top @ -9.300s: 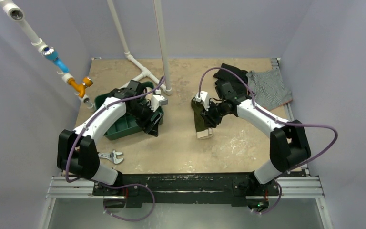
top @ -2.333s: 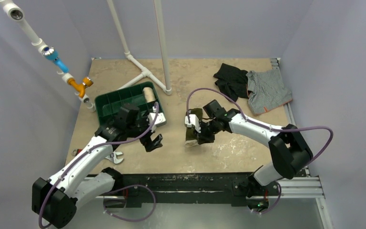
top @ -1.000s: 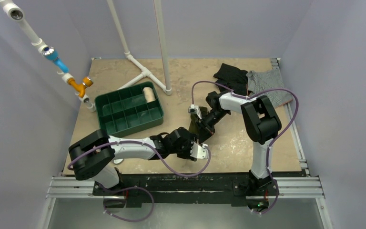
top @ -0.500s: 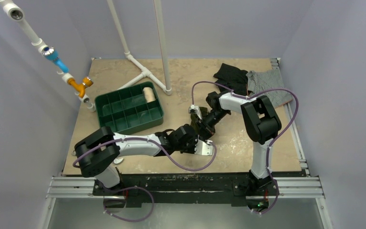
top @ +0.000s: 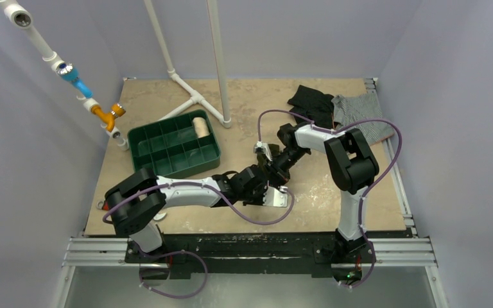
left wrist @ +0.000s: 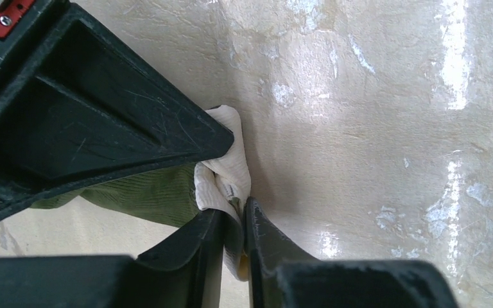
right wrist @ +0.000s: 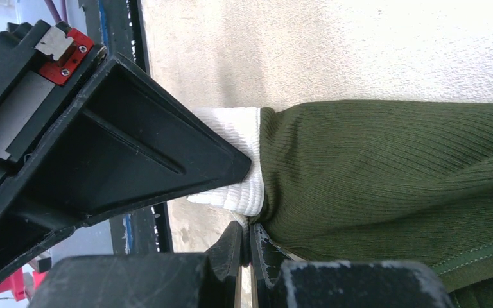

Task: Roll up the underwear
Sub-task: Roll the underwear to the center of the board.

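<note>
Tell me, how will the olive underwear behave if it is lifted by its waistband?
Probably floppy: the underwear is thin ribbed cloth, and its cream waistband crumples where the left hand pinches it. It likely weighs little and would sag below the grip. Pushed, it should wrinkle rather than slide whole over the table.

A beige, mottled bench (top: pixel 257 96) with pale shiny patches. On its left half sits a dark green tray (top: pixel 164 154) divided into compartments. Behind the tray, the foot of a white pipe frame (top: pixel 192 99) rests on the surface. In the far right corner a black garment (top: pixel 309 102) lies crumpled, touching a grey striped garment (top: pixel 363 119) beside it. Near the middle lies olive-green underwear (right wrist: pixel 391 173), its cream waistband (left wrist: pixel 228 173) bunched against the surface.
</note>
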Motion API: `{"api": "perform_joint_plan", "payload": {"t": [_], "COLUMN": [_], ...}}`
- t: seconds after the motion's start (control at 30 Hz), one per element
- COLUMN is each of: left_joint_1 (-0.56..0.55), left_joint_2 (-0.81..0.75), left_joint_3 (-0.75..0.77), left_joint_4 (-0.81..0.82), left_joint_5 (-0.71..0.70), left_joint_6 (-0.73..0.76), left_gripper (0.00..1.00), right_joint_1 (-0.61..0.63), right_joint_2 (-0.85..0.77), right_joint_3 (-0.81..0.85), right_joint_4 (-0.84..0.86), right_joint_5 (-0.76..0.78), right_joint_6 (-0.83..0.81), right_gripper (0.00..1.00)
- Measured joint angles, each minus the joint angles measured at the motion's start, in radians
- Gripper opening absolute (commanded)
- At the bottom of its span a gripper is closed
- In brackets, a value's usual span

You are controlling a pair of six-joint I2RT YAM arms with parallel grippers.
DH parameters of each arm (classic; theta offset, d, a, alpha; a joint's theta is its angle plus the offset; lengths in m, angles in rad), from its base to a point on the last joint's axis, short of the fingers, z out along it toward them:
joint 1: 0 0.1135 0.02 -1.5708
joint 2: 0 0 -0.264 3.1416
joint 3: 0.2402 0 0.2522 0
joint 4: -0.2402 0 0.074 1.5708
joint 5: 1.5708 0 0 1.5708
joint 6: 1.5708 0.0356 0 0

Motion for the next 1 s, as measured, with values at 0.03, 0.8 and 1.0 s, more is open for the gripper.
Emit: {"api": "perform_joint_plan", "payload": {"t": [0.03,0.8,1.0], "left_joint_1": [0.003,0.171,0.192], "left_joint_2": [0.004,0.107,0.156], "left_joint_3": [0.009,0.236,0.291], "left_joint_4": [-0.011,-0.427,-0.509], "left_joint_5": [0.006,0.425,0.498], "left_joint_6": [-0.003,-0.106,-0.110], "left_gripper": [0.04,0.00,0.00], "right_joint_1": [0.000,-0.025,-0.083], "right_joint_2": [0.000,-0.091,-0.145], "right_joint_3": [0.000,-0.013,-0.013], "right_joint_4": [-0.002,-0.037,-0.026], "right_joint_5": [0.001,-0.053,-0.051], "right_joint_6": [0.000,0.006,0.029], "right_gripper": [0.00,0.51,0.49]}}
